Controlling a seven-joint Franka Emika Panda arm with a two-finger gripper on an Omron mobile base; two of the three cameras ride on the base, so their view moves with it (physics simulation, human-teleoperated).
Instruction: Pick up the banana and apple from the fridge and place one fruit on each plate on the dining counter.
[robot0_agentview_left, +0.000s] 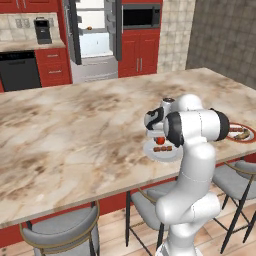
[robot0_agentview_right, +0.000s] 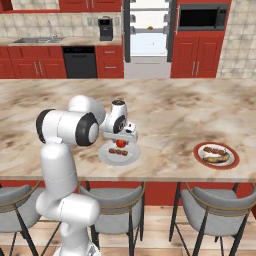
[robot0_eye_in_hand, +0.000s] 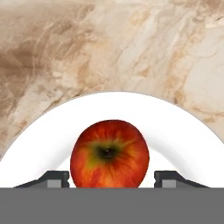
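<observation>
The red apple (robot0_eye_in_hand: 109, 153) rests on the plain white plate (robot0_eye_in_hand: 109, 105) on the marbled dining counter (robot0_agentview_left: 75, 130), beside small brown food pieces (robot0_agentview_right: 118, 151). My gripper (robot0_eye_in_hand: 112, 179) hangs straight over it, open, with one fingertip on either side of the apple and a thin gap on each side. From the base views, the gripper (robot0_agentview_right: 122, 139) sits just above the apple (robot0_agentview_right: 121, 143). Further right stands the red-rimmed plate (robot0_agentview_right: 198, 153) with the yellow banana (robot0_agentview_right: 216, 159) and brown pieces on it. The fridge (robot0_agentview_right: 150, 35) stands open at the back.
Grey stools (robot0_agentview_right: 210, 200) line the counter's near edge under the plates. The wide stone top stretches behind and left of the plates. A dishwasher (robot0_agentview_right: 80, 62), a coffee machine (robot0_agentview_right: 105, 27) and a microwave (robot0_agentview_right: 202, 17) line the far wall.
</observation>
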